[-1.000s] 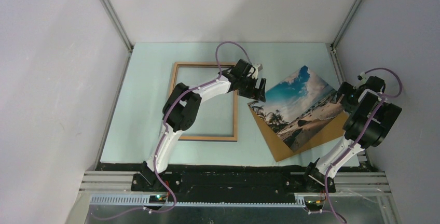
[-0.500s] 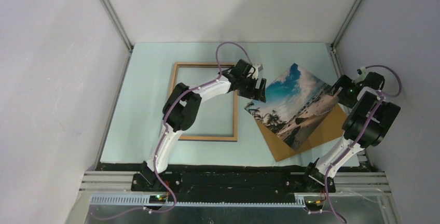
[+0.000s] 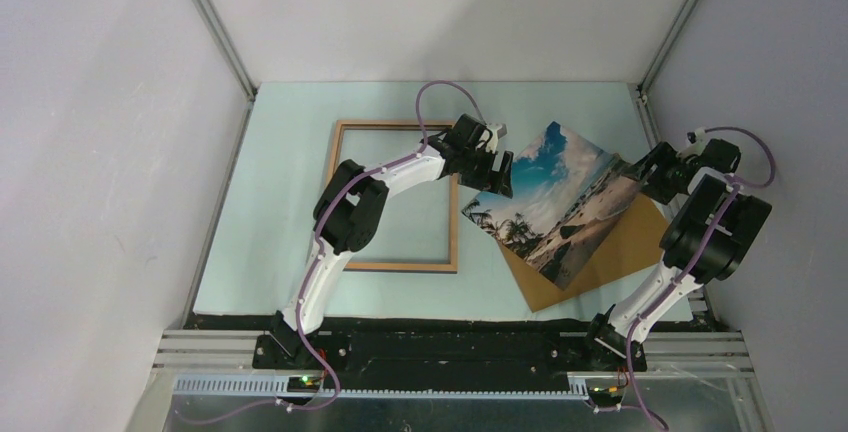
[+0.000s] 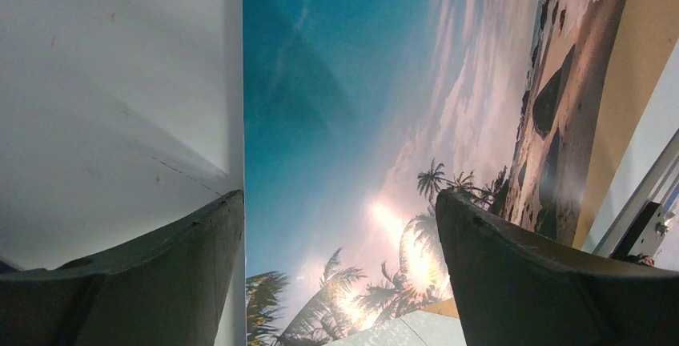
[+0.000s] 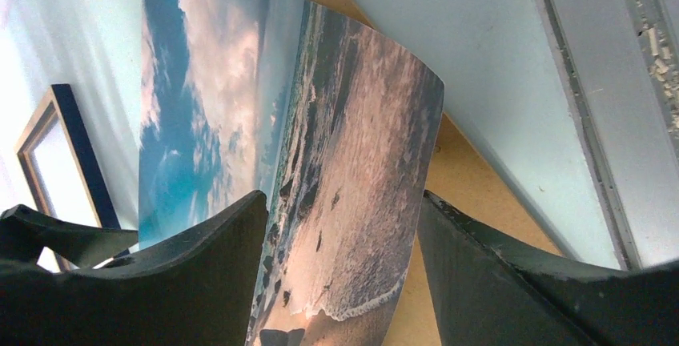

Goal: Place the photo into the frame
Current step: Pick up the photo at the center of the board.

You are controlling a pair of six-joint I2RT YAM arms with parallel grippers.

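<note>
Items as I see them from the operator's seat, nearest first.

1. Brown backing board: flat on the pale table, right of centre, turned at an angle. Its near corner points towards the arm bases.
2. The photo: beach print, picture side up, set diamond-wise. Its near part overlaps the board, and its left corner reaches out over the table just beside the frame's right rail. In the right wrist view its right corner curls up off the board.
3. Right gripper: at the photo's right corner, jaws apart. The curled corner stands between the fingers; I cannot tell whether either finger touches it.
4. Left gripper: at the photo's upper left edge, jaws spread wide with nothing clamped. Its wrist view shows the print's sky and palms filling the gap between the fingers.
5. The frame: flat on the table, left of the photo, wood-brown side up and holding nothing. A dark blue edge shows in the right wrist view. The left arm crosses above its right rail.
</note>
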